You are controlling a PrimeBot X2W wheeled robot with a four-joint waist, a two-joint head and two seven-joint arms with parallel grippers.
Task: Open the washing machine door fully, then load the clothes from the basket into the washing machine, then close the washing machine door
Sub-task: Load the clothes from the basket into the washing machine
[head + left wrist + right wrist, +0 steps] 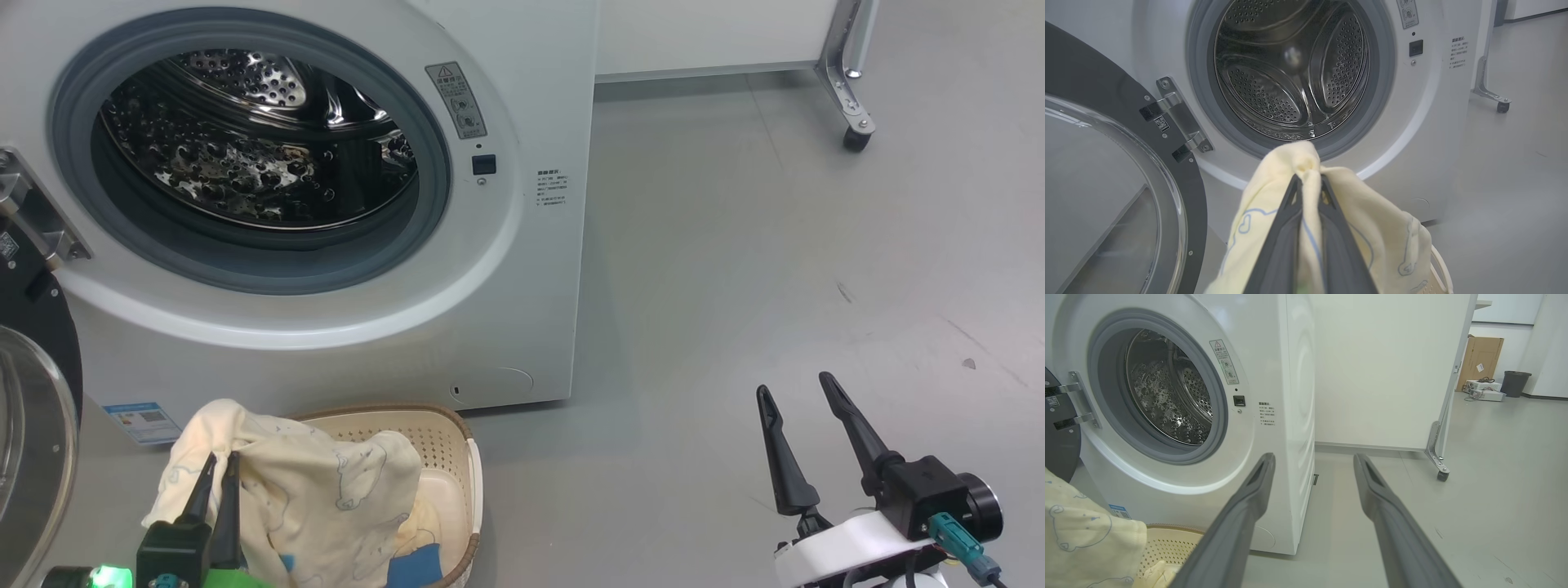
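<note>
Head view shows our left end effector (222,456) closed on the clothes (326,482). Its two dark fingers stand almost together and pinch a fold of cream-yellow fabric near the top of the bundle. From that pinch the cloth drapes down over the basket (464,437), where blue patches show at the lower edge of the fabric. The basket sits on the floor (775,245) just before the washing machine (522,269), below its round opening.

In the left wrist view we see a bunched peak of the fabric poking past the fingertips, with the grey gasket and the perforated steel drum (1290,73) beyond it.

The washing machine door (1194,196) hangs swung out on its hinge at the left of the opening, black rim and glass bowl facing us.

Our right end effector (794,385) has its fingers spread wide and grips nothing. It hangs over bare floor, well apart from the basket and to the right of the machine.
</note>
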